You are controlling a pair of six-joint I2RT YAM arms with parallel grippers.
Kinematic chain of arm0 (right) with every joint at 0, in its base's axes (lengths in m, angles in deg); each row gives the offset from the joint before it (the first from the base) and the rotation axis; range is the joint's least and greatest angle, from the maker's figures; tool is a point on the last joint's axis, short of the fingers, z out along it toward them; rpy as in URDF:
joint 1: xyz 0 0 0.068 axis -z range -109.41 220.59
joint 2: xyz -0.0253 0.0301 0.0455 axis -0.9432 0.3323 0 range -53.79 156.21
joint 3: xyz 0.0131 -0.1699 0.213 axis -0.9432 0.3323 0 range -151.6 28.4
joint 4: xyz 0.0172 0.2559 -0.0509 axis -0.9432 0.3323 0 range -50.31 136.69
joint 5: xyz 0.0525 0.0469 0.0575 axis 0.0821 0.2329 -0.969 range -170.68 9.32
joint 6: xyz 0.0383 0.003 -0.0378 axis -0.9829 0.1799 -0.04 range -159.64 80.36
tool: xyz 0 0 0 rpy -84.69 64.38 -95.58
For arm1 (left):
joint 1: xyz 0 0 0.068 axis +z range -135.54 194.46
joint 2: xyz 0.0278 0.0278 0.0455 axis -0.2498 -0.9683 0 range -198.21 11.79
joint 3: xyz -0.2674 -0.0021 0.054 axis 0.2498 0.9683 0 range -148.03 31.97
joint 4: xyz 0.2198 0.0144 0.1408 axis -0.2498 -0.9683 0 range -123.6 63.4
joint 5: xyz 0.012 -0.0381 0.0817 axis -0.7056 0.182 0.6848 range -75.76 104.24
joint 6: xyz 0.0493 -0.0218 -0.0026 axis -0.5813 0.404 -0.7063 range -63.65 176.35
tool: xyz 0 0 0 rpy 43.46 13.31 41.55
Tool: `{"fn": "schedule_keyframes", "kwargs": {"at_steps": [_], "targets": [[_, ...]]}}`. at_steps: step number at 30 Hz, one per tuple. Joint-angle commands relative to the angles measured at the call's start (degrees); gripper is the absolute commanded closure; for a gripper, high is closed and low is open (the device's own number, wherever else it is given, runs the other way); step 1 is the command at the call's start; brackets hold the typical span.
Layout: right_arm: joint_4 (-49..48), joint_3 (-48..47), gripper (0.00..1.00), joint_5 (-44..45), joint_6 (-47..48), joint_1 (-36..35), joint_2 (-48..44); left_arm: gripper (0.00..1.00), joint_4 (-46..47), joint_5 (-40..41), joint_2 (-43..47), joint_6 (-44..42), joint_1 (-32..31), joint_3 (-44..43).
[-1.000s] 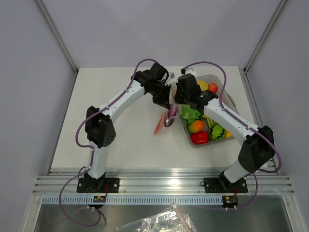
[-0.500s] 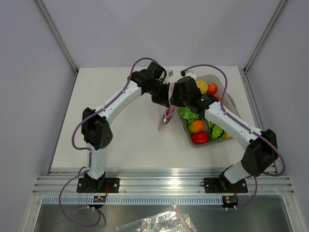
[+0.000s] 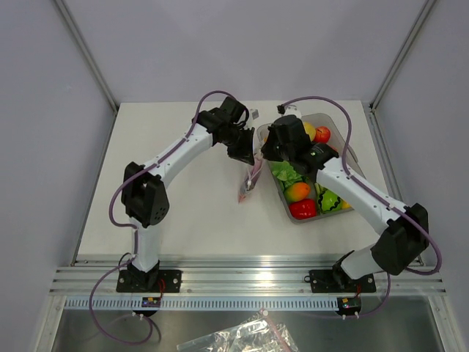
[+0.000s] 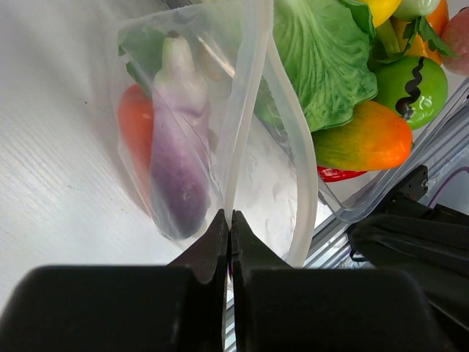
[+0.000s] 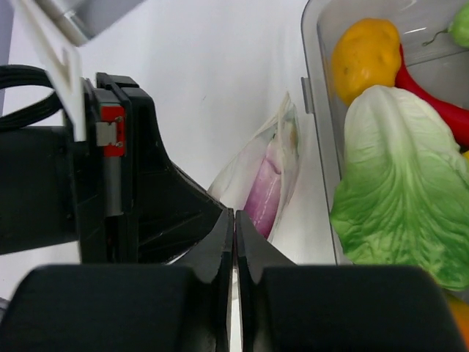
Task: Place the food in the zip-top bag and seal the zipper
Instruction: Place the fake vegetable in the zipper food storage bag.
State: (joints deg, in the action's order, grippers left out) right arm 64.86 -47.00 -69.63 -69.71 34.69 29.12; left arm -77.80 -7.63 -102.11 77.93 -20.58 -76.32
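Left wrist view. Note left pincer [image 4: 229, 235] shut tight, nipping one lip of the zipper [image 4: 245, 95] right at the fingertips. See bag [image 4: 209, 103] hanging just ahead of the jaws, clear of the table [image 4: 58, 191] or brushing it; cannot tell which. Count inside: eggplant [image 4: 176, 169] ahead and slightly left, red-orange piece [image 4: 134, 128] behind it, further left. Cannot make out the small orange piece. Note second lip bowing away to the right of the jaws: mouth open, seal not yet made.

Right wrist view. Note right pincer [image 5: 234, 235] closed too, a pale sliver between the fingers, seemingly the bag's edge. See left pincer's black body close on its left, eggplant just past the tips.

Handling, as judgement. Expect thin, limp, slick film; a light load, yet enough to sag and twist the mouth. Take hold on the zipper only, the stiffest part; avoid the film below, likely to slip or stretch. Bring lips together first, then press along the strip. Treat toys as hard and glossy, prone to slide to the bottom.

Top view. Find both pincers meeting over the bag's top. Find tray [image 5: 321, 147] just right of them, holding lettuce [image 3: 287, 174], mango-like piece [image 3: 297, 192], pepper [image 3: 303, 209], more fruit further off.
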Motion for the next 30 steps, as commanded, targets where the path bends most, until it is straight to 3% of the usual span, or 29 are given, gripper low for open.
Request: {"fn": "schedule_keyframes", "kwargs": {"at_steps": [1, 5, 11, 17, 23, 27, 30], "targets": [[-2.31, -0.19, 0.93, -3.66, -0.52, -0.57, 5.22, 1.0, 2.42, -1.77, 3.6, 0.65, 0.33, 0.01], [-0.22, -1.59, 0.95, -3.06, 0.53, -0.57, 10.42, 1.0, 2.07, -1.25, 3.87, 0.65, 0.59, -0.17], [-1.62, -1.33, 0.94, -3.14, 1.24, -0.57, 5.6, 1.0, -0.48, 3.67, 5.01, 0.48, 2.35, 0.97], [1.46, -5.11, 0.96, -1.2, 2.82, -0.57, 10.24, 1.0, 0.31, 3.32, 8.0, 0.65, 3.67, 4.49], [-2.75, -1.51, 0.97, -2.79, 0.98, -0.57, 9.29, 1.0, 1.54, 3.15, 8.97, 0.83, 3.67, 6.07], [-4.95, -0.19, 0.82, -1.74, 0.88, -0.57, 4.99, 1.0, 1.63, 3.32, 7.65, 1.27, 3.76, 5.99], [-3.46, -1.42, 0.79, 1.25, 2.55, -0.4, 3.13, 1.0, 1.37, 6.12, 6.69, 2.76, 3.5, 5.99]]}}
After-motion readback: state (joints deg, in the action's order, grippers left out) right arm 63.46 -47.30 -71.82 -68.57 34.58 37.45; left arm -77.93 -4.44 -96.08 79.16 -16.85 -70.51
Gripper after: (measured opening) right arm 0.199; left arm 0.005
